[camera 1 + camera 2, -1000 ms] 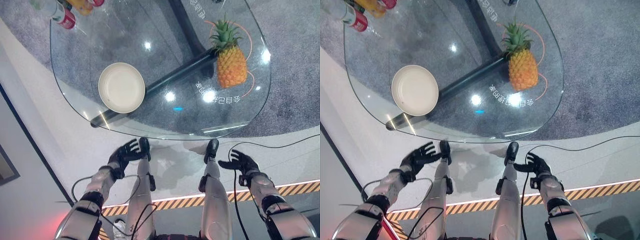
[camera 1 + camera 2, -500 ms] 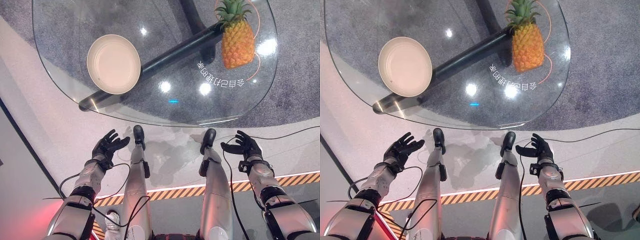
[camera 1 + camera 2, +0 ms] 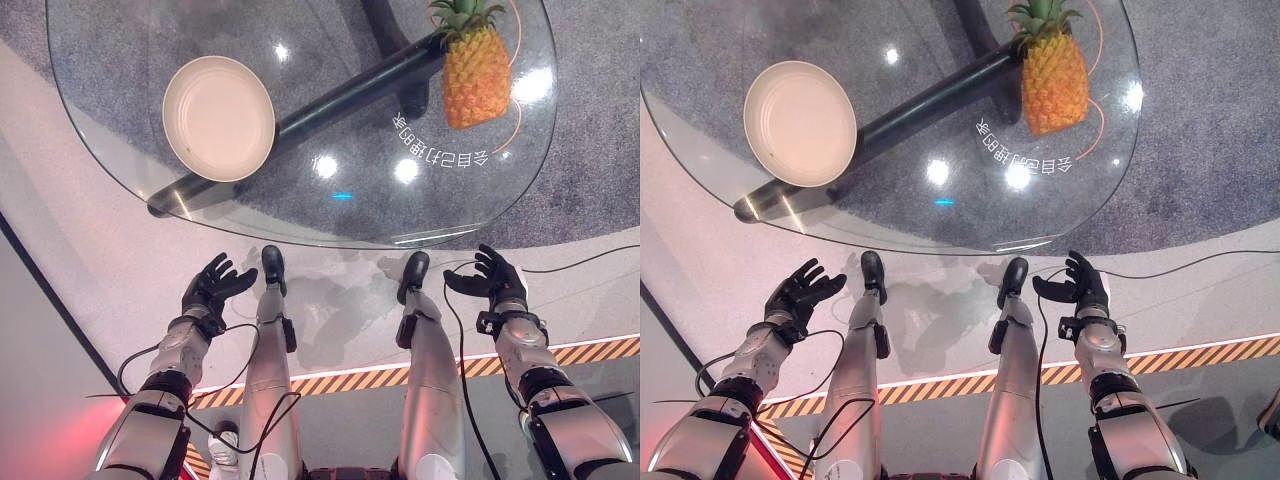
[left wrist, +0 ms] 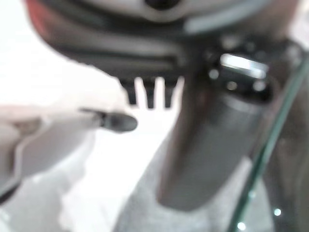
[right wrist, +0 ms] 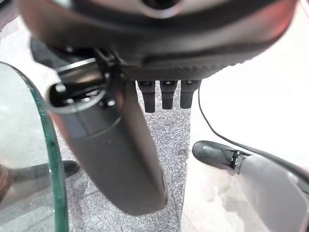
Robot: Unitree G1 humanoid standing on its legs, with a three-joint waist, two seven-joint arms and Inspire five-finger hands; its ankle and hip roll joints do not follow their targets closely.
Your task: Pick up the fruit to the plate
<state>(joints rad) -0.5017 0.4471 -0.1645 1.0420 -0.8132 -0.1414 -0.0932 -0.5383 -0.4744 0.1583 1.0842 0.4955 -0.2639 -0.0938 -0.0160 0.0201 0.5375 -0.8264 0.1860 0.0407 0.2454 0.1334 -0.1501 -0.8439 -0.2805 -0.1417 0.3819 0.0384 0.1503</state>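
Dark and spread wide, the left hand (image 3: 212,287) hangs low on the near side of the glass table (image 3: 120,150), below its edge, fingers fanned and holding nothing. The right hand (image 3: 493,285) is held at about the same level on the other side, its fingers likewise straight and splayed, its palm free. Both hands are short of the table's near rim, with pale floor (image 3: 80,260) under them and a black-and-yellow striped strip (image 3: 350,380) lying closer in than the hands.

Past the hands comes the curved glass edge, seen at close range in the right wrist view as a green-tinted rim (image 5: 50,159). A dark tube-shaped table leg (image 3: 330,95) runs slantwise under the glass from beyond the left hand toward the far right.

Farther out, ahead of the left hand and well apart from it, a cream plate (image 3: 218,118) sits on the glass with nothing in it. The pineapple (image 3: 475,75) lies farthest of all, beyond the right hand and slightly inward of it, orange body nearer and green crown pointing away, well apart from the plate and from both hands.
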